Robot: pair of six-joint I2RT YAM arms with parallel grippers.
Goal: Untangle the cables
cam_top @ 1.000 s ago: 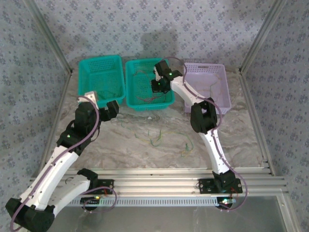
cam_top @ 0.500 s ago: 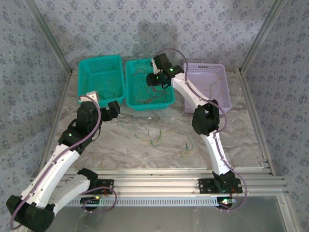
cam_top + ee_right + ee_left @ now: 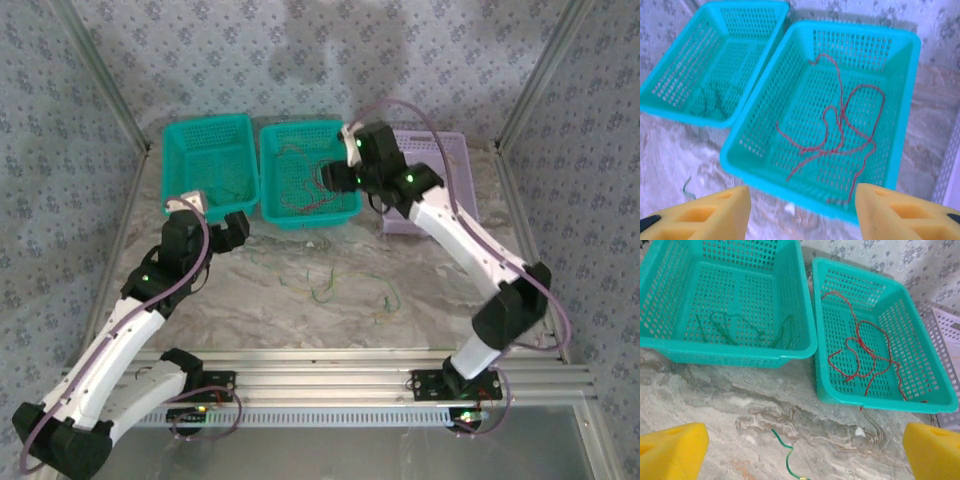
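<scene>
Release done: right gripper (image 3: 802,207), jaws now apart & empty, backs off middle teal plastic basket (image 3: 906,100) holding thin red cable (image 3: 840,125); left gripper (image 3: 800,450) wide open; thin green/yellow wires (image 3: 322,290) on marble tabletop (image 3: 260,315) remain.

You have a red cable (image 3: 841,116) lying in loose, crossing loops in the middle basket (image 3: 880,402). A thin green cable (image 3: 727,332) is curled in the left basket (image 3: 730,347). Several green and yellow cables (image 3: 322,288) lie loosely tangled on the table (image 3: 250,300).
</scene>
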